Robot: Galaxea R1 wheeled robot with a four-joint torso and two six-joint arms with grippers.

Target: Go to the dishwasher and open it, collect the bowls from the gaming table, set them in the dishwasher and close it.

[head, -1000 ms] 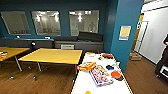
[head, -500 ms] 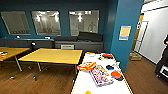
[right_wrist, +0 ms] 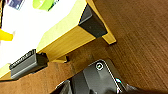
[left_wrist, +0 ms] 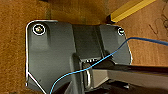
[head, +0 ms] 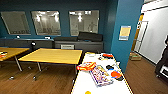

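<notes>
The gaming table (head: 85, 83) stands just ahead in the head view, with a smooth white top and yellow sides. On it lie a red bowl-like thing (head: 108, 55) at the far end and an orange one (head: 116, 74) near the right edge, beside a flat colourful box (head: 100, 75) and an orange packet (head: 85, 66). In the right wrist view the table's yellow corner with a black cap (right_wrist: 91, 21) and its white top (right_wrist: 30, 25) lie close above the wooden floor. The dishwasher is out of view.
Plain yellow-topped tables (head: 53, 55) stand to the left on a wooden floor. A dark counter (head: 77, 45) runs along the blue back wall under windows. A blue pillar (head: 125, 32) rises right of the gaming table. A person (head: 163, 60) stands at the right edge by a doorway.
</notes>
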